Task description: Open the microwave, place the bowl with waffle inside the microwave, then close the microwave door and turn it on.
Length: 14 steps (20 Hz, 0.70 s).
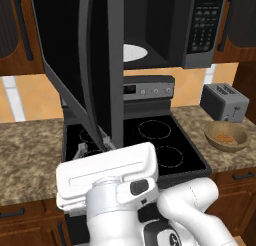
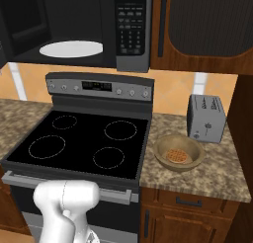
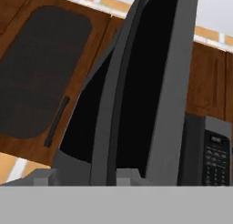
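I see the microwave door as glossy black glass framed in matt grey metal, the bowl smooth wood, the counter speckled stone.

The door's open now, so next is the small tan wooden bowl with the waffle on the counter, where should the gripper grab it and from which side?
Probably grip the small tan wooden bowl by its rim, coming down from above, one finger inside the hollow and one outside. It sits upright on the speckled stone counter with the waffle lying in the middle. The near rim looks safest; the grey toaster stands close behind.
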### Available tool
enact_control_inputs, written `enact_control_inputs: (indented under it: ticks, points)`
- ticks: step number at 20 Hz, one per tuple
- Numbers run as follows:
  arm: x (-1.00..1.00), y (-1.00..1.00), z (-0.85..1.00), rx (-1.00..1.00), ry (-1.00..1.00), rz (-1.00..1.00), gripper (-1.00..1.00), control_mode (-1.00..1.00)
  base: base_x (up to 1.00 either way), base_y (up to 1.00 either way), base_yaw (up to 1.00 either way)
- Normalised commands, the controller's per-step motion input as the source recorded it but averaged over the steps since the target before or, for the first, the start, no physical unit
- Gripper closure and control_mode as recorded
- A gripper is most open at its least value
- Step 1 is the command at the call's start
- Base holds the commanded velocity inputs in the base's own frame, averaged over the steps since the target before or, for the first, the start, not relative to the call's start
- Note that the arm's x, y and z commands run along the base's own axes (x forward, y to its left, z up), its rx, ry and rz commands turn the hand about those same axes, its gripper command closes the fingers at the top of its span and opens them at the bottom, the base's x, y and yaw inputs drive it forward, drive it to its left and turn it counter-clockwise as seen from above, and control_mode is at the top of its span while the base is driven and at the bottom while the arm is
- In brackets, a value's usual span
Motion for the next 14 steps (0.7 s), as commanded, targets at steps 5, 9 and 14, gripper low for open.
enact_control_inputs:
  ticks: [5, 9, 14]
  points:
    - [-1.00, 0.56, -0.59, -0.71, -0.63, -0.04, -1.00, -1.00, 0.00, 0.00, 0.00]
    - [-1.00, 0.22, -0.93, -0.47, -0.88, -0.17, -1.00, -1.00, 0.00, 0.00, 0.00]
    - [-1.00, 0.00, -1.00, -0.41, -0.91, -0.01, -1.00, -1.00, 0.00, 0.00, 0.00]
